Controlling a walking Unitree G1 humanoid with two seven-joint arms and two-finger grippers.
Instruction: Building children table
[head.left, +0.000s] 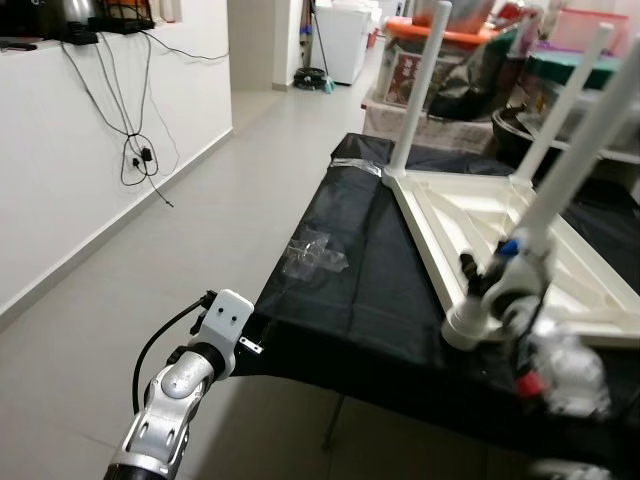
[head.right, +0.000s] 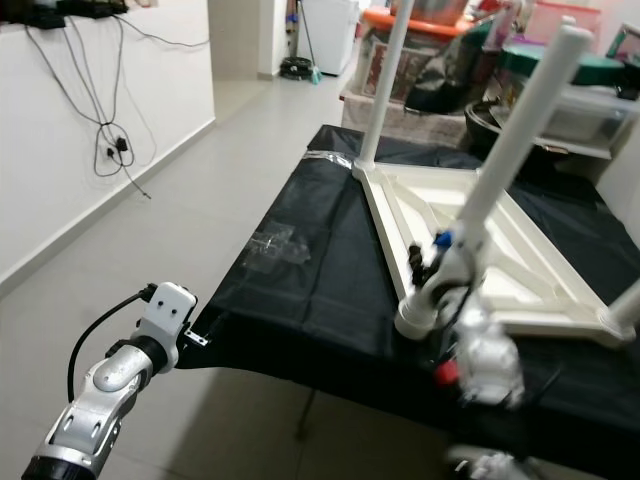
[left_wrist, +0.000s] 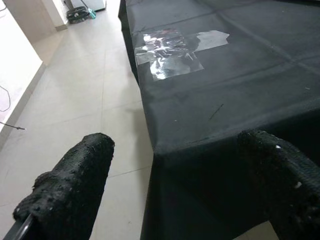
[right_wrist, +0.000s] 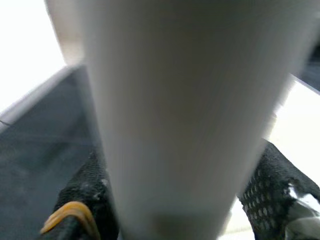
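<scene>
Your right gripper (head.right: 440, 285) has its fingers clamped on the near table leg (head.right: 510, 150), steadying it in the upside-down white tabletop (head.right: 520, 275) on the desk (head.right: 320, 290). Left gripper (left_wrist: 165, 200) idles, fingers apart, off the edge.

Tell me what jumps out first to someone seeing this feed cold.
The white table top lying upside down on the black-covered table, legs pointing up. The right gripper is clamped around the nearest leg at the near corner. The left gripper hovers open off the black table's near-left corner.
</scene>
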